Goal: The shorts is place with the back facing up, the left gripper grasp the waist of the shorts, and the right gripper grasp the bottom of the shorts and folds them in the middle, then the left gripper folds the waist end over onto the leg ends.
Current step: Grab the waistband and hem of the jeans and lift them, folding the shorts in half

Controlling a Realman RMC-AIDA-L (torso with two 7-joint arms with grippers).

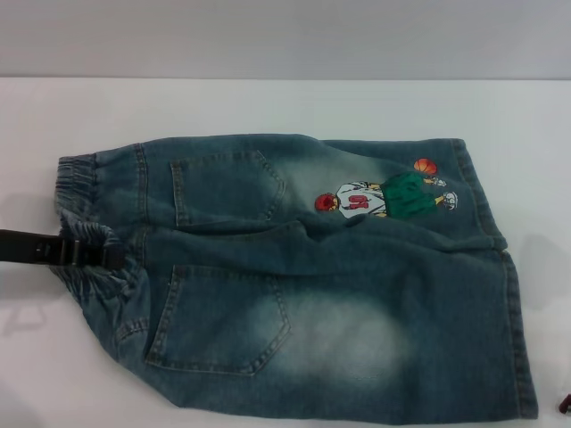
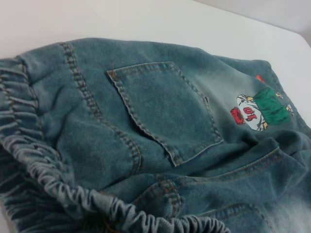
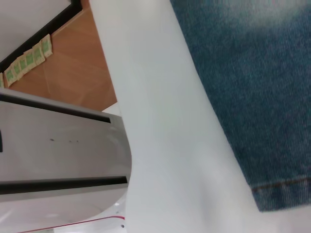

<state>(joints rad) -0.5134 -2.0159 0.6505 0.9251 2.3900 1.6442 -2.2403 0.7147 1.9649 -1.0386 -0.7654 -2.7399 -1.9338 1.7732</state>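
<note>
My left gripper [image 1: 107, 254] is clamped on the waist [image 1: 85, 234] at the table's [image 1: 285, 107] left edge. My right gripper is out of view, beyond the right corner.

1. The setting looked like a lab or test room: a bare white counter [image 1: 268, 107] stood against a plain pale wall [image 1: 285, 36].
2. Beyond the counter edge lay a brown floor [image 3: 73, 63] (with small green-and-white labels [image 3: 26, 60] in a row along a black strip).
</note>
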